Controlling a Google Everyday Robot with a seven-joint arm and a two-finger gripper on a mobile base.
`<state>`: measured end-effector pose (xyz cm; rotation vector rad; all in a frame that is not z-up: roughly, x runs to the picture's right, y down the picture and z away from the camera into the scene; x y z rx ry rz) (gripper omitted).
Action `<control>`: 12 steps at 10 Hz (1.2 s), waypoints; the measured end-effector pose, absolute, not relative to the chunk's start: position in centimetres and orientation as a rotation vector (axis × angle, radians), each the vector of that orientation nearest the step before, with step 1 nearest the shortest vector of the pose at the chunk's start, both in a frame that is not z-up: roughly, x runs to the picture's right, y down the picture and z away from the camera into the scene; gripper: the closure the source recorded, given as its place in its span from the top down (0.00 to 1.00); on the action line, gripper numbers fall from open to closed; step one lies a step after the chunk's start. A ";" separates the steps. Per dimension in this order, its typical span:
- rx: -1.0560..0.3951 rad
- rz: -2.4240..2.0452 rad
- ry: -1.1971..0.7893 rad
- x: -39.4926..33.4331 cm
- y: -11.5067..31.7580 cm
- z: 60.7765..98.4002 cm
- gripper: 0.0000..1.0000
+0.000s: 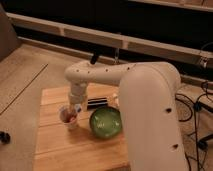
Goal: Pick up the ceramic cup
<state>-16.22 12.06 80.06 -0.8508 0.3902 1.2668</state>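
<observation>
The ceramic cup is a small pale mug with a pinkish-red inside, standing on the wooden table left of the green bowl. My white arm reaches from the right across the table and bends down over the cup. The gripper hangs from the wrist right at the cup's upper right rim, close to or touching it. The cup still rests on the table.
A dark flat object lies behind the bowl, partly under my arm. The table's left edge borders a pale floor. A dark wall with shelf rails runs behind. Cables lie at the right.
</observation>
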 end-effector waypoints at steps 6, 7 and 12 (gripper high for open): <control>-0.834 1.235 0.357 -18.0 10.2 79.4 0.00; -0.813 1.230 0.347 -18.6 9.3 78.6 0.00; -0.602 1.242 0.339 -18.9 3.6 71.4 0.00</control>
